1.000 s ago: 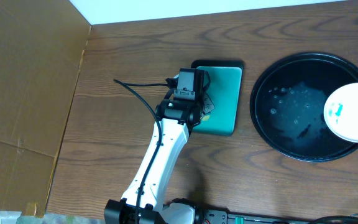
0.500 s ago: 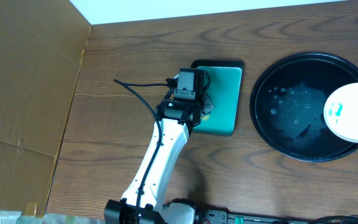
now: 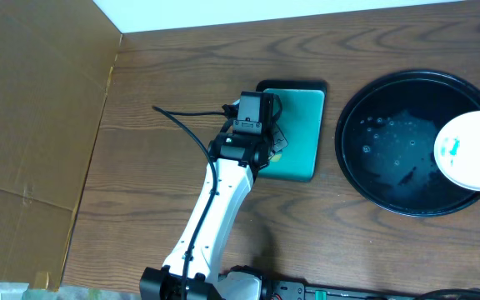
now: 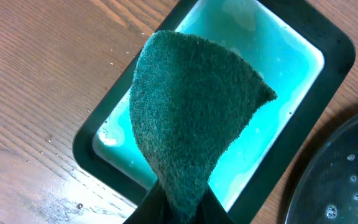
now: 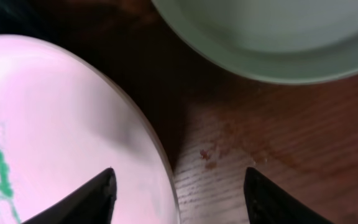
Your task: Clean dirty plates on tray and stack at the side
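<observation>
Rightward of your left tool [image 4: 178, 202], clamped on the green pad [image 4: 191, 118], the smeared plate [image 3: 473, 150] lies at the tray [image 3: 390, 142]'s far edge; your right tool [image 5: 180, 190], spread wide about its rim, is nearer.

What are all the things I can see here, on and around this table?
round tray: one, glossy black, speckled with droplets, right side of the table.
smeared plate: one, white with a green smear, over the round tray's right edge.
second plate: one, pale green, beside the smeared plate, seen only from the right wrist.
rectangular tray: one, teal with a black rim, left of the round tray.
scouring pad: one, dark green, held above the rectangular tray.
table: one, brown wood.
cardboard: one sheet, brown, far left.
left arm: one, white and black.
left hand: one, black, shut on the scouring pad.
right hand: one, black, fingers apart astride the smeared plate's rim.
</observation>
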Motion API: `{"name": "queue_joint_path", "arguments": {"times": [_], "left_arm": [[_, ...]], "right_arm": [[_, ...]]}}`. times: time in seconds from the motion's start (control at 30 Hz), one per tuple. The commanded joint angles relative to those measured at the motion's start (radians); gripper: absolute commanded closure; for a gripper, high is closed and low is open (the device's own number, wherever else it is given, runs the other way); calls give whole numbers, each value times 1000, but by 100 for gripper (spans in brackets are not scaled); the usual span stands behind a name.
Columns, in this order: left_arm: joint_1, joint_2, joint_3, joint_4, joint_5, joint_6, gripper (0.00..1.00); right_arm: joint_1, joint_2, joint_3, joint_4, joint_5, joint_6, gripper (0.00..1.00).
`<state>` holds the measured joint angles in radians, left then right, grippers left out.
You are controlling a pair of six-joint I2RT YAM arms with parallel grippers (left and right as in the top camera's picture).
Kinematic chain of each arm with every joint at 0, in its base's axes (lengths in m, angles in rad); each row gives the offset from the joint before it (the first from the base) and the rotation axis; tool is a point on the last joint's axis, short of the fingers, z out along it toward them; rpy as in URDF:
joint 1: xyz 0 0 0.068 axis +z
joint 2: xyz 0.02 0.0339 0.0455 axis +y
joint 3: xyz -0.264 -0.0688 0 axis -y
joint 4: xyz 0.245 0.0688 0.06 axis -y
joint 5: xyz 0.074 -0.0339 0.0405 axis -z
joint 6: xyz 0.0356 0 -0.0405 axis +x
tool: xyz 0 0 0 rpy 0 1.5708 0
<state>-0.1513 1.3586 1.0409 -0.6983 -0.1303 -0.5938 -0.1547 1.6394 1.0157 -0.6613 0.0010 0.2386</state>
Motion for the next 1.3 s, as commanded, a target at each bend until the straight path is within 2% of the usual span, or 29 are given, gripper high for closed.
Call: {"name": "queue_joint_path", "arguments": {"times": [0.0, 0.17, 0.23, 0.43, 0.6, 0.63, 0.7, 0.87, 1.0, 1.13, 1.27], "left_arm": [[5, -7, 1, 4, -12, 14, 93], [5, -7, 1, 12, -12, 13, 93], [5, -7, 1, 18, -12, 13, 93], [5, -7, 1, 19, -12, 14, 93], [5, -7, 1, 19, -12, 14, 93], [5, -7, 1, 19, -12, 14, 93], [5, -7, 1, 19, -12, 14, 93], [5, -7, 1, 18, -12, 14, 93], [5, -7, 1, 19, -12, 14, 93], [4, -7, 1, 19, 6, 14, 93], [4, -7, 1, 34, 89, 14, 93]], "right_arm": [[6, 24, 2, 16, 16, -21, 48], [6, 35, 2, 37, -33, -57, 58], [6, 35, 2, 33, -57, -57, 69], [6, 35, 2, 7, -81, -57, 71], [6, 35, 2, -4, -81, -57, 83], [6, 35, 2, -5, -81, -57, 85], [6, 35, 2, -8, -81, -57, 99], [6, 33, 6, -12, -112, -77, 99], [6, 9, 15, -19, -313, -150, 99], [7, -23, 16, -2, -511, -154, 99], [37, -23, 16, 38, -549, -138, 99]]}}
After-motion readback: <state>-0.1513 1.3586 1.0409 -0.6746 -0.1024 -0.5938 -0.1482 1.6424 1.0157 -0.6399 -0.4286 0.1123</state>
